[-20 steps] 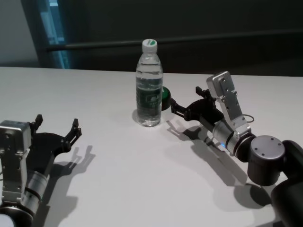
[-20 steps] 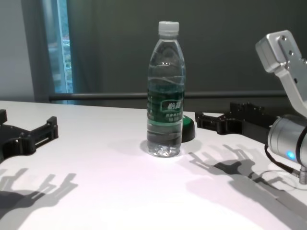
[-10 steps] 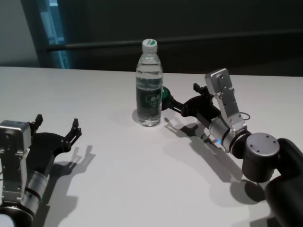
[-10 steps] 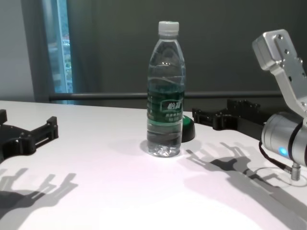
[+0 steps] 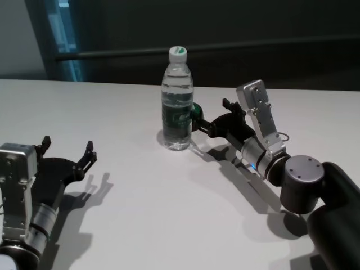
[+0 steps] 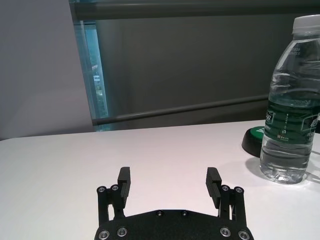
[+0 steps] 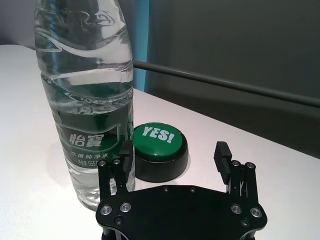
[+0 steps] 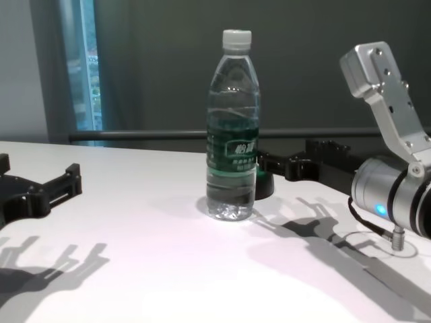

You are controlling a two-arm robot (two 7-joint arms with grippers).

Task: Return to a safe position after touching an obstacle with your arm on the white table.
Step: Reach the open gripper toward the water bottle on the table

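Head view: on the white table, the left gripper rests parked at the near left, fingers spread. Farther off, the right gripper, released and empty, has crept leftward until one fingertip nearly touches the upright bottle, so contact seems imminent and further leftward movement comes next.
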